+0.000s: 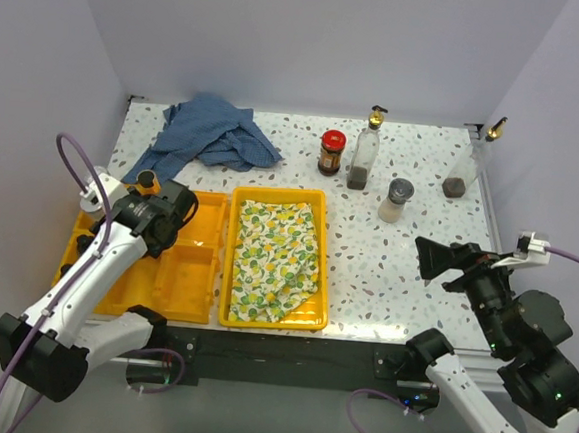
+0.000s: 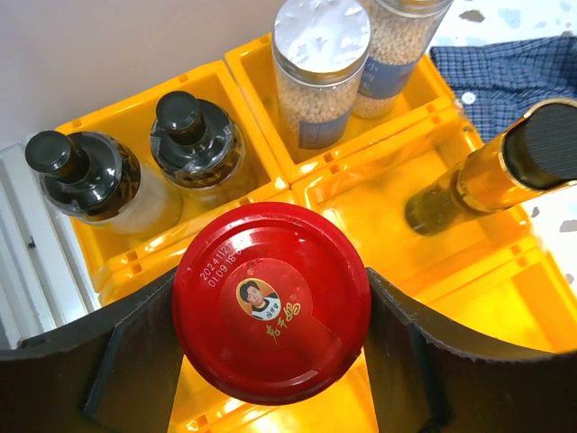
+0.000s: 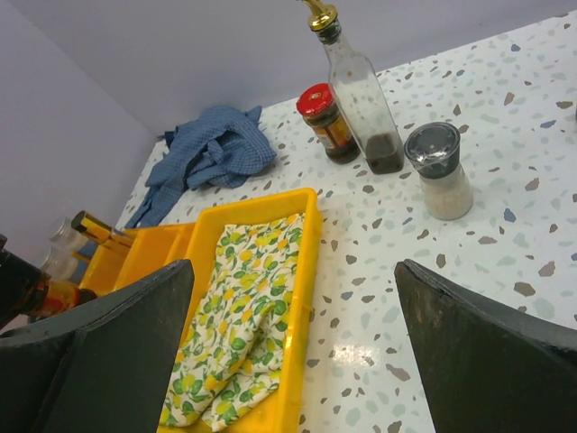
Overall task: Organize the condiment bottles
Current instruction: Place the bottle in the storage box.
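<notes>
Left gripper (image 2: 275, 361) clenched on red-lidded jar (image 2: 270, 298) at its 9 and 3 o'clock; right gripper (image 3: 288, 352) released. I judge it heavy, slick glass: hold beneath the lid.

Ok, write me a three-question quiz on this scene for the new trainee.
1. True or false: the right tool is shut on a bottle.
2. The left tool grips: A) a red-lidded jar; B) a cloth; C) nothing.
3. How many bottles and jars stand on the bare table?
Key: 1 false, it is open and empty. 2 A. 3 four: a second red-lidded jar, two pourer bottles, a grey-capped shaker.
</notes>
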Robot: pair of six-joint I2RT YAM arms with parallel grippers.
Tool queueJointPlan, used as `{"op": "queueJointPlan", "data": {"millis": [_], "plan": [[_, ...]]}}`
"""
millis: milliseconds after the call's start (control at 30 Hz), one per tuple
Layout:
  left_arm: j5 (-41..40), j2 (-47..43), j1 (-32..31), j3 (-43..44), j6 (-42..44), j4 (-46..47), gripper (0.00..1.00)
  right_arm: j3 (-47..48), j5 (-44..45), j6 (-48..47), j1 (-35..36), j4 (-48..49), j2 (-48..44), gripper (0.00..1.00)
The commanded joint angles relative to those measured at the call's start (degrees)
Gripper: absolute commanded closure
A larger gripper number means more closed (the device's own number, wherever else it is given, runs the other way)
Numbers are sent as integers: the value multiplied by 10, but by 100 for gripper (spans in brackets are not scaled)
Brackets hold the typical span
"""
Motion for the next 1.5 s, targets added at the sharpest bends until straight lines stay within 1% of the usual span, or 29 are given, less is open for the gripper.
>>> {"op": "queueJointPlan", "data": {"millis": [0,167,433,600,1033,1267,1467], "plan": [[-57,-23,5,-4,9,16,100,-8,-18,-11,2,27,10,1],[-60,-28,5,5,31,16,100,-7,-23,-16,1,21,15,1],[-23,-30,5,4,27,17,100,-6,-27,-17,2,17,9,1],[-21,-30,5,15,46,16,100,-2,-22,-20,2,8,3,1],[35,-26,5,12,31,16,100,-1,-23,-17,2,0,-5,1],[36,-45,5,20,40,16,100,-8,-25,-11,2,2,-11,1],[74,-70,5,32,42,16,100,-9,-25,-9,2,4,-11,1]]}}
